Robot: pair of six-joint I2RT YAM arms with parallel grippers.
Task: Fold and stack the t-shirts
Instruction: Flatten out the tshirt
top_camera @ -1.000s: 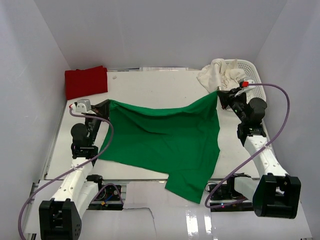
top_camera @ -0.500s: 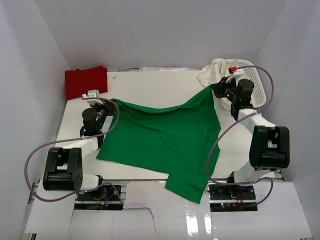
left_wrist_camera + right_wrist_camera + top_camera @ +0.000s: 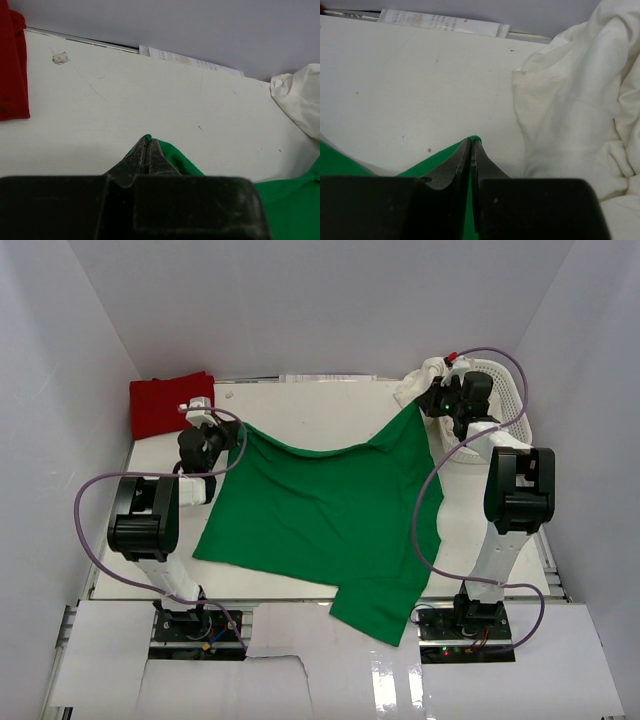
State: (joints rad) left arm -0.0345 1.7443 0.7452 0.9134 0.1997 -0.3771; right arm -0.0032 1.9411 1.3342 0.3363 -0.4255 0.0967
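Both arms reached farther back, hauling green t-shirt (image 3: 330,510) up desk (image 3: 310,410). Left hand (image 3: 228,430), right hand (image 3: 428,406) each clenched on far corner; hem overhangs near edge. Keep pull even, cloth taut.

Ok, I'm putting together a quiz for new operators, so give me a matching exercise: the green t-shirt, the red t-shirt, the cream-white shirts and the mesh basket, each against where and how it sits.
Things:
1. green t-shirt
2. red t-shirt
3. cream-white shirts
4. mesh basket

Places and states:
A. folded, at the far-left corner of the table
B. standing at the far-right edge
C. spread open over the middle, one part hanging past the near edge
D. crumpled heap at the far right, draped over a rim

Pairs: 1-C, 2-A, 3-D, 4-B
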